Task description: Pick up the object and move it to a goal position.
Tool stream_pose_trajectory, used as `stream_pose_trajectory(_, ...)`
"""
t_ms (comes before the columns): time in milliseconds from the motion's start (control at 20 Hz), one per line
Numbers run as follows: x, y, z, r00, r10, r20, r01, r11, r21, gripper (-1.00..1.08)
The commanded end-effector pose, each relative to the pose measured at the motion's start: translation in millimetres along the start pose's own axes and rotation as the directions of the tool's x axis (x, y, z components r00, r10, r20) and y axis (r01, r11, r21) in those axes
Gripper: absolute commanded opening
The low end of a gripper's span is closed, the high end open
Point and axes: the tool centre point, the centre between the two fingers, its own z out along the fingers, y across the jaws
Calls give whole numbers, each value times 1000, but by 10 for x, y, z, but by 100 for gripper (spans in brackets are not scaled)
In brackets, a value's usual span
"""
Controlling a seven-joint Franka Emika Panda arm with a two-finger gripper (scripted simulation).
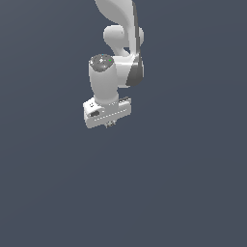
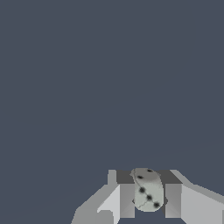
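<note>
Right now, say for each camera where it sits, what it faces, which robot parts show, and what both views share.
Exterior view: sits off the arm, its place unknown; faces the white arm and the gripper against a plain dark ground; the object is hard to make out at the fingertips.
Wrist view: sits on the wrist, looking along the fingers at the same dark ground; a pale, dark-spotted object sits between them.
Shared: the gripper and the plain dark ground.

object (image 2: 148,191) between the jaws, touching both, under the arm (image 1: 116,53)
</note>
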Motion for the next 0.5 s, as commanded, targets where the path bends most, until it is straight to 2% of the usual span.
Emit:
stream_pose_trajectory(0, -17, 156, -234, 1000, -1, 1, 1, 1000, 1, -100)
stream_pose_trajectory(450, -31, 553, -788, 1000, 0, 1, 0, 1000, 0, -100)
